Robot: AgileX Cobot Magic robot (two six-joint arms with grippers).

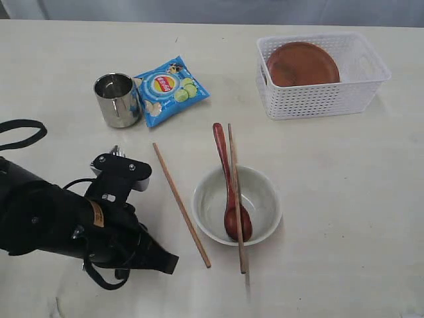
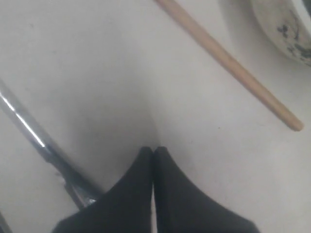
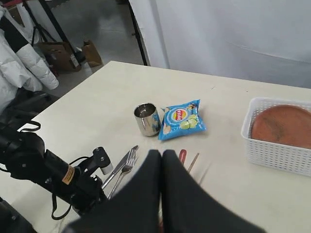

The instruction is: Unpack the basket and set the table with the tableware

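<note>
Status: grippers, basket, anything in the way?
Left gripper shut, empty. Right gripper shut, empty. White perforated plastic basket holds the round brown plate. Blue chip bag beside steel cup, clear of basket.

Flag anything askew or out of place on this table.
One wooden chopstick lies on the cream table left of the grey-green bowl; its mate rests across the bowl's rim beside the dark red-brown spoon, so the pair is split. The round brown plate is still inside the white perforated basket.
</note>
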